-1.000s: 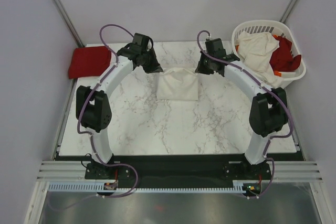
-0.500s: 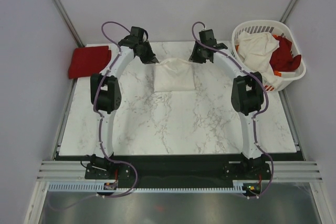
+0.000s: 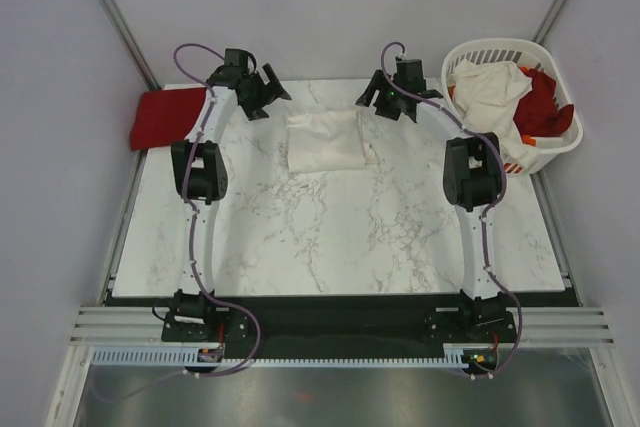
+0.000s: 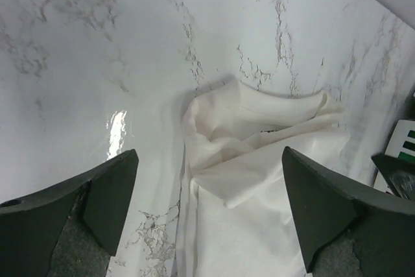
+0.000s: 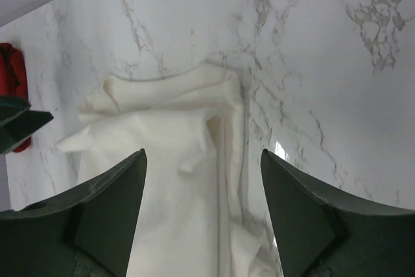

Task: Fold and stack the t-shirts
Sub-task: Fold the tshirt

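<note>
Two grippers: the left gripper (image 4: 207, 180) and the right gripper (image 5: 202, 173) hover over the far edge of the folded cream t-shirt (image 3: 324, 141), one off each far corner.
Jaws: both pairs stand wide apart with nothing between them; no cloth is pinched in either wrist view.
Landmark shirt: it lies as a rough rectangle on the marble table (image 3: 330, 237), with its far edge bunched into a thick, rolled hem.
Why the arms sit there: a paired hold on the two far corners suits carrying a fold over evenly, so this spacing probably reflects a fold laid down along that edge.
Red t-shirt (image 3: 168, 115): folded, well to the left of the cream shirt at the table's edge, most likely the base of the stack.
Laundry basket (image 3: 455, 59): to the right of the cream shirt, holding a crumpled cream t-shirt (image 3: 490, 92) and a crumpled red t-shirt (image 3: 545, 107), neither yet folded.
Progress: two shirts look folded but lie apart, so stacking is not yet done.
Risk: the loose far hem could spill open if the cream shirt is lifted by one side only.
</note>
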`<state>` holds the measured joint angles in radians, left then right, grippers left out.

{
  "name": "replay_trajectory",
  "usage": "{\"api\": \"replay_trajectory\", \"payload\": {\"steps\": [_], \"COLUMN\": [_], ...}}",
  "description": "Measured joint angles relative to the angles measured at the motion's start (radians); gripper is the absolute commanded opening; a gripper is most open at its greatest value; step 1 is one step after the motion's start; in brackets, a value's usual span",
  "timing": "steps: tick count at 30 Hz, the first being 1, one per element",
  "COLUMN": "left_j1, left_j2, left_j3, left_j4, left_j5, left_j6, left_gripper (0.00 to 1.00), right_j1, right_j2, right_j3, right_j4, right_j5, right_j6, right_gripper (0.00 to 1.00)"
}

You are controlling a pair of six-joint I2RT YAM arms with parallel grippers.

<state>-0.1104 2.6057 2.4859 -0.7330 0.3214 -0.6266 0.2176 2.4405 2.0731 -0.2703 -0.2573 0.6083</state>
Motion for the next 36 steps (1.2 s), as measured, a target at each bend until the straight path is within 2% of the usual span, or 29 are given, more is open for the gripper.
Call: {"api": "replay_trajectory", "payload": {"steps": [1, 4, 6, 10, 11, 14, 24, 33, 36], "left_j1": [0.008, 0.021, 0.023, 0.000, -0.012, -0.053, -0.156, -0.154, -0.148], "left_j2": [-0.007, -0.059, -0.135, -0.294, -0.328, -0.380, -0.261, -0.029, 0.018], "left_j3": [0.000, -0.034, -0.102, -0.239, -0.264, -0.300, -0.288, -0.105, -0.076], "left_j4": [0.001, 0.003, 0.001, 0.005, 0.005, 0.013, 0.028, 0.045, 0.070], "left_j5": [-0.007, -0.016, -0.028, -0.036, -0.035, -0.029, 0.058, 0.075, 0.072], "left_j6": [0.004, 0.019, 0.034, 0.065, 0.072, 0.097, 0.140, 0.180, 0.183], "left_gripper": [1.00, 1.00, 0.97, 0.80, 0.73, 0.65, 0.63, 0.63, 0.68], "right_j1": [0.001, 0.013, 0.031, 0.090, 0.101, 0.134, 0.100, 0.087, 0.087], "right_j2": [-0.058, -0.243, -0.371, -0.501, -0.511, -0.500, -0.395, -0.459, -0.507], "right_j3": [-0.063, -0.258, -0.362, -0.464, -0.487, -0.572, -0.866, -0.995, -1.048], "right_j4": [0.014, 0.081, 0.118, 0.226, 0.245, 0.285, 0.307, 0.397, 0.387], "right_j5": [0.000, -0.008, -0.026, -0.101, -0.116, -0.166, -0.161, -0.117, -0.077], "right_j6": [-0.004, -0.016, -0.025, -0.026, -0.024, -0.014, 0.029, 0.055, 0.051], "right_gripper": [0.79, 0.70, 0.58, 0.33, 0.30, 0.23, 0.18, 0.15, 0.15]}}
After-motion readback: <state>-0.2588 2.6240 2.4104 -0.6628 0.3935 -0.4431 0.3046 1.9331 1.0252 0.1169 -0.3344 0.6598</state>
